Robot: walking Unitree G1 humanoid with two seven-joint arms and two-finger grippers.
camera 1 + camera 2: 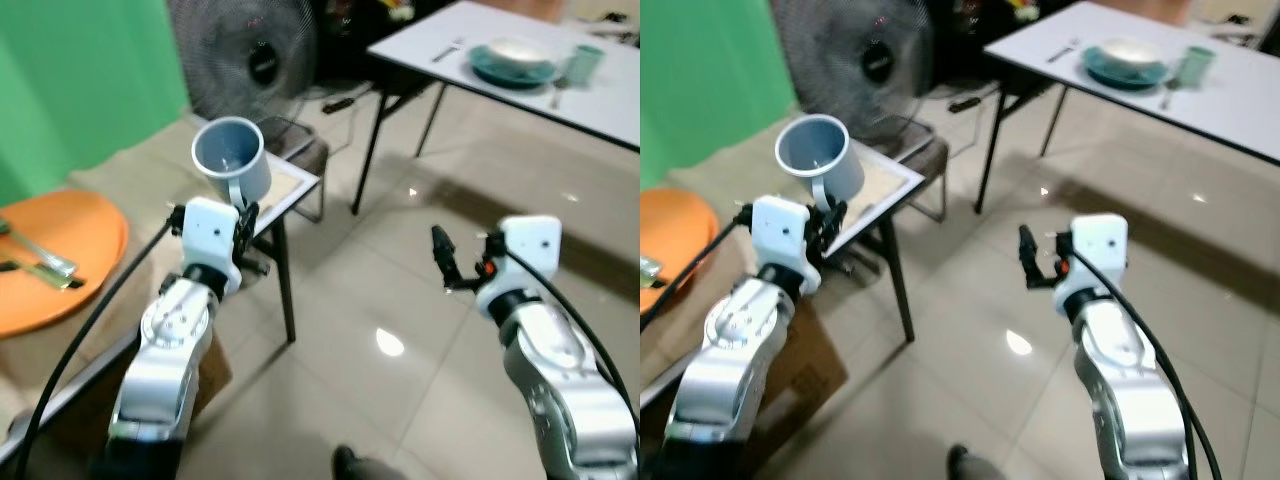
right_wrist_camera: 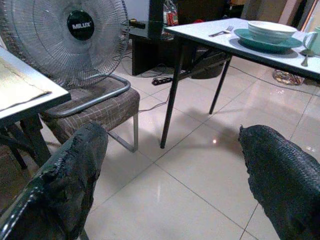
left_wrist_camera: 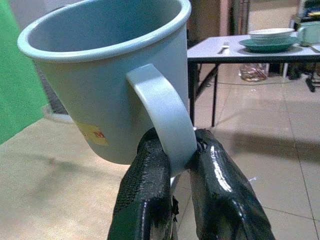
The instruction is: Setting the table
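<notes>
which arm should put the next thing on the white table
Left. The left gripper already grips the blue mug by its handle, while the right gripper is open and holds nothing. The white table, with a plate and bowl on it, lies ahead across the floor.

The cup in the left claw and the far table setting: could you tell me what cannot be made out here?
- Blue cup: sticker text, cut off by its curve, left wrist view.
- Cup's underside: hidden by its wall.
- Inside of the green mug beside the teal plate: too small, blurred, eye views.

floor (image 1: 420,300): glossy beige tile | fan (image 2: 65,35) on chair (image 2: 95,107) | green wall (image 1: 80,80)
</notes>
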